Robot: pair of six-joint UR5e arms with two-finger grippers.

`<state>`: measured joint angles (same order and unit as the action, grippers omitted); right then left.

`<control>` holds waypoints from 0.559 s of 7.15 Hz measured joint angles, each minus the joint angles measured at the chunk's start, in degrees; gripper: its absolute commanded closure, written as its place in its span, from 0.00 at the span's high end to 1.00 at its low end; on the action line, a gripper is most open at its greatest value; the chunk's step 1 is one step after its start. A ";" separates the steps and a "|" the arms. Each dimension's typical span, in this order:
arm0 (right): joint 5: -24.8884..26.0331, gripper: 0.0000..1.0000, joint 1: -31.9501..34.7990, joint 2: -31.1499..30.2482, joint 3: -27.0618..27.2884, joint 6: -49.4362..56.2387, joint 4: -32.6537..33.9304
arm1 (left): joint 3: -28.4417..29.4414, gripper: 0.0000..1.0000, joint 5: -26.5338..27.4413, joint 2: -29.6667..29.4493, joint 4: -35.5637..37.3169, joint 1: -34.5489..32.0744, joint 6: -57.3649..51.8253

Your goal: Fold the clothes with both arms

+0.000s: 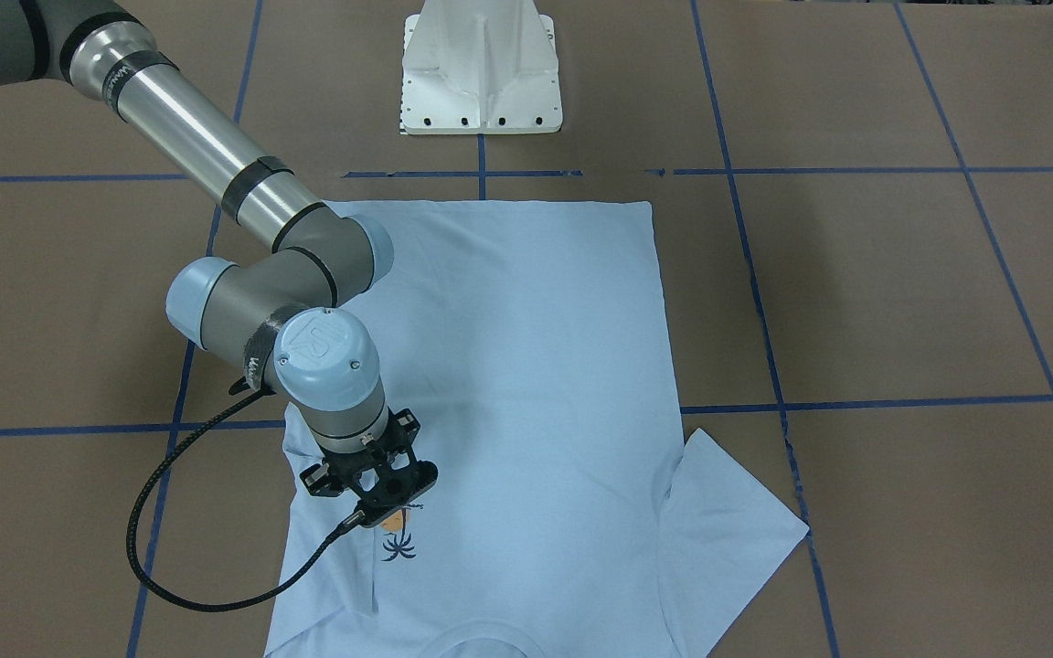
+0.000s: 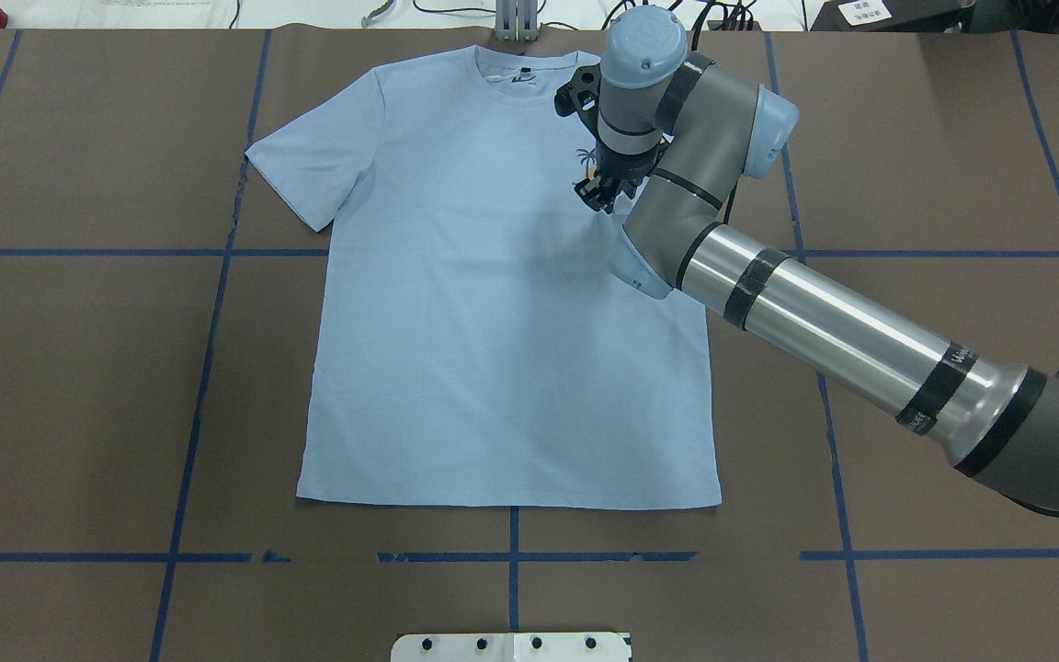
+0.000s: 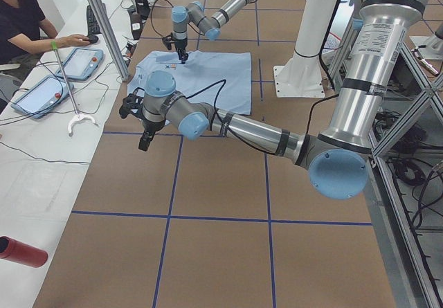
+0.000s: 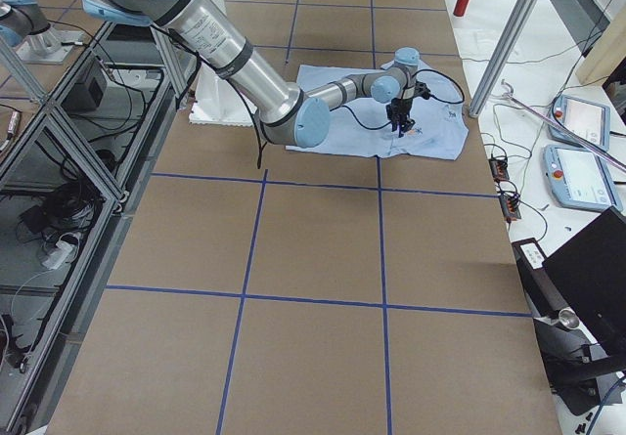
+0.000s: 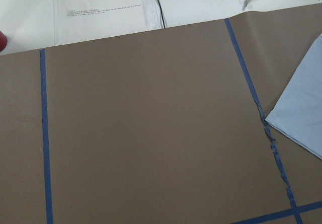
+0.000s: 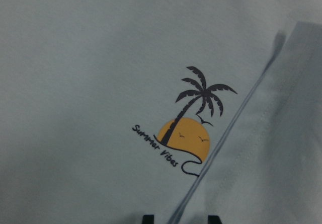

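T-shirt (image 2: pixel 493 322) lies flat; right hand (image 2: pixel 596 195) part open, empty, over its folded sleeve (image 6: pixel 266 133).

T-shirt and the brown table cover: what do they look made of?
T-shirt: thin, matte knit, probably cotton; it lies flat with soft creases, stitched hem in the right wrist view. Table cover: matte brown paper or card, it seems; its cut edge ends on a white surface in the left wrist view.

right hand (image 2: pixel 597 194) down, slightly parted, left hand (image 3: pixel 145 142) aside
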<state>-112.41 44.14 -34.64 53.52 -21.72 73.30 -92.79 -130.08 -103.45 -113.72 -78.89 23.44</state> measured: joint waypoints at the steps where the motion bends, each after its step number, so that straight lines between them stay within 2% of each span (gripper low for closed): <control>1: 0.10 0.43 -0.17 -0.03 -0.13 0.00 0.00 | -0.06 1.00 0.00 0.00 0.02 -0.03 0.02; 2: 0.15 0.36 -0.23 -0.09 -0.23 0.01 0.00 | -0.12 1.00 0.00 0.00 0.03 -0.03 0.03; 3: 0.19 0.22 -0.26 -0.16 -0.32 0.01 0.00 | -0.21 1.00 0.02 -0.02 0.05 -0.04 0.03; 4: 0.23 0.18 -0.26 -0.20 -0.38 0.01 0.00 | -0.33 1.00 0.06 -0.05 0.07 -0.07 0.03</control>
<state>-112.18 43.88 -34.84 53.14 -21.71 73.30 -93.11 -130.02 -103.50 -113.65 -78.96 23.47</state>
